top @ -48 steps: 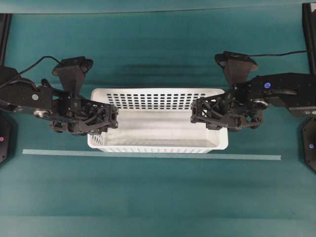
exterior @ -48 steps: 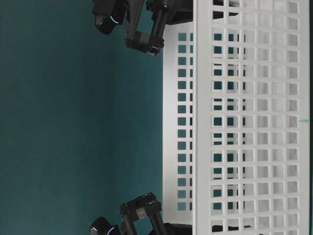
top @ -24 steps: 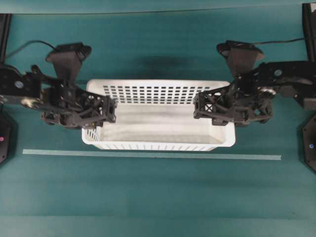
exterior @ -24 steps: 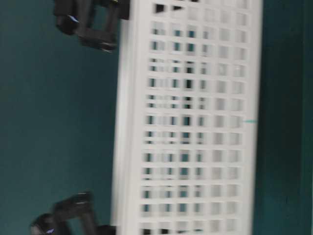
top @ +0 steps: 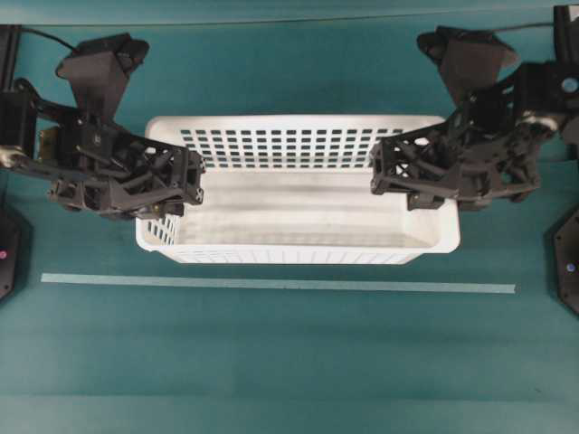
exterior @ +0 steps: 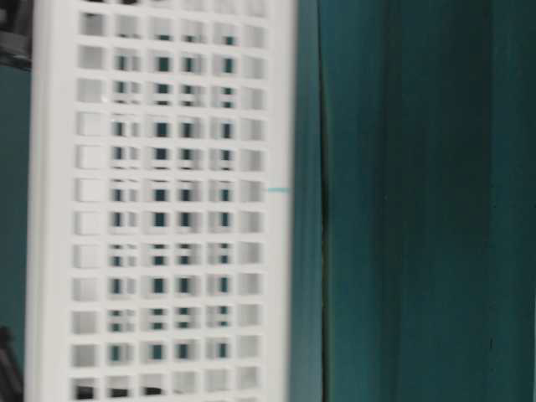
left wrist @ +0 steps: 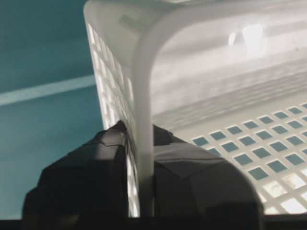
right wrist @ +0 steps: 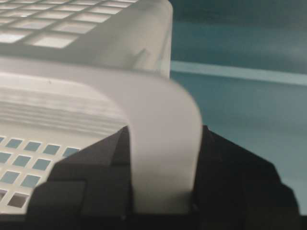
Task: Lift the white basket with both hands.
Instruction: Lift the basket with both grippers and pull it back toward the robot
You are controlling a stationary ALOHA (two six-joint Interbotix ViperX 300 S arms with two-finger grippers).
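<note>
Left gripper (top: 172, 185) is clamped on the rim of the left short wall of the white basket (top: 298, 203), one finger inside and one outside; the right gripper (top: 393, 172) grips the opposite short wall the same way, as both wrist views confirm. The basket hangs level between the two arms, and its blur in the table-level view suggests it is off the teal table (top: 289, 362). Judged step: the lift itself, grip complete. The next move calls for both arms to rise at matched speed, so the basket neither tilts nor twists out of the thin rim hold. A pale tape strip (top: 271, 284) lies on the table just in front of the basket. Nothing stands in the way.
</note>
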